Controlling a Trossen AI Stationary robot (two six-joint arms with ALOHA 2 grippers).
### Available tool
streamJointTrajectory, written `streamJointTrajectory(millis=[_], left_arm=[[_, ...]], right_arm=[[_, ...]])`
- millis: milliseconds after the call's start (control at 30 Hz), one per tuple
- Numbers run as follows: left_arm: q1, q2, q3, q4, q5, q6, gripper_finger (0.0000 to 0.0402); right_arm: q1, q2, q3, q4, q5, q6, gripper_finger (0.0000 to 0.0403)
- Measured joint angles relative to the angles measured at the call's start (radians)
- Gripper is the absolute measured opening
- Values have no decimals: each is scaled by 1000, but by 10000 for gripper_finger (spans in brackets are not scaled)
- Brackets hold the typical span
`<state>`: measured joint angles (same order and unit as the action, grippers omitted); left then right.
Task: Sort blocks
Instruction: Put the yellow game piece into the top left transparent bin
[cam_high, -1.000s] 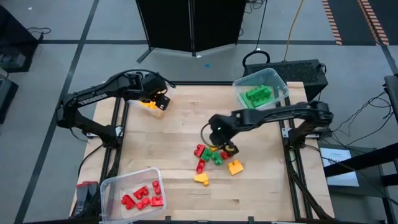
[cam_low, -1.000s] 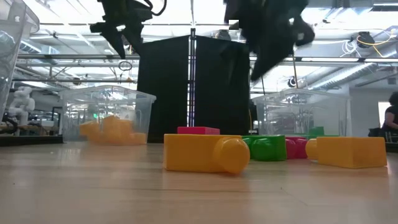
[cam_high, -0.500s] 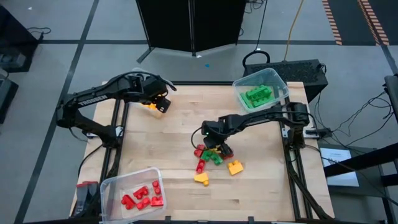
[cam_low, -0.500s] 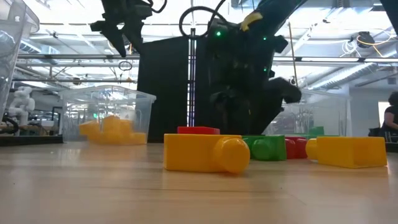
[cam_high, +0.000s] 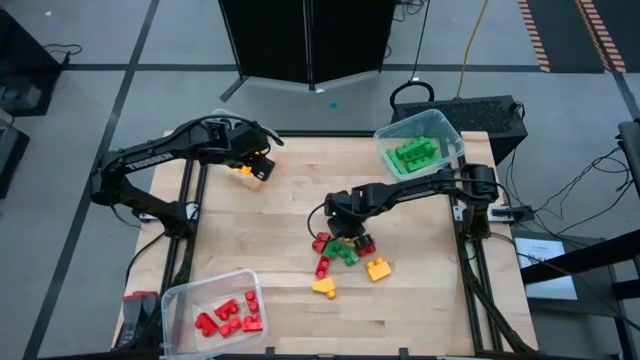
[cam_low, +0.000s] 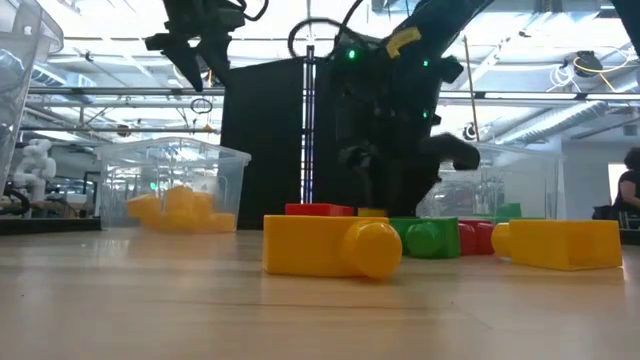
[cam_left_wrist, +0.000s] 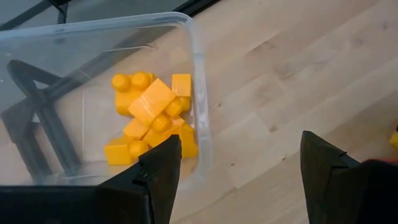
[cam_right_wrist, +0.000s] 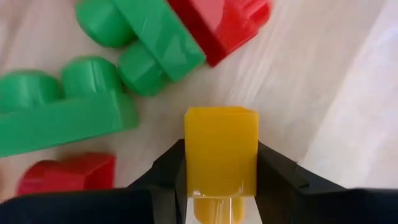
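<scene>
In the high view the right gripper is down in the middle of the table, at the upper edge of the loose pile of blocks, and its wrist view shows its two dark fingers pressed against either side of a small yellow block, so the jaws are clamped on it. Around that block in the same view lie two green blocks to the left and a red block at the top, with another red one at lower left, all on the bare wood. The rest of the pile sits just below centre in the high view: red and green pieces close together, and two yellow blocks lying a little apart toward the lower right (these are the big yellow shapes in the front of the low view). The left gripper hangs at the upper left of the table over the clear bin that holds yellow blocks; its jaws stand apart with nothing between them. A bin of green blocks sits at the upper right of the table, and a bin of red blocks at the lower left corner.
</scene>
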<state>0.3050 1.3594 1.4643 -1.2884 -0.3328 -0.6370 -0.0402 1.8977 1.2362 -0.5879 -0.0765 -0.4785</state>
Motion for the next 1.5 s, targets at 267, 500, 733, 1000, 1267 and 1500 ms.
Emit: streamJointTrajectory(millis=[267,500,733,1000,1267,1500], left_arm=[[0,0,0,159,60,-12,215],[0,-3,0,425,169,-12,215],[0,-19,1,642,288,-21,215],[0,-20,2,782,347,-65,215],[0,-24,2,820,388,-65,215],[-2,-23,2,821,410,-65,215]], right_arm=[[-27,-190,42,50,1,49,116],[-119,-363,155,213,2,94,116],[-185,-364,253,261,0,125,116],[-197,-366,310,262,1,84,116],[-209,-364,310,219,29,72,116],[-216,-364,310,218,69,59,116]])
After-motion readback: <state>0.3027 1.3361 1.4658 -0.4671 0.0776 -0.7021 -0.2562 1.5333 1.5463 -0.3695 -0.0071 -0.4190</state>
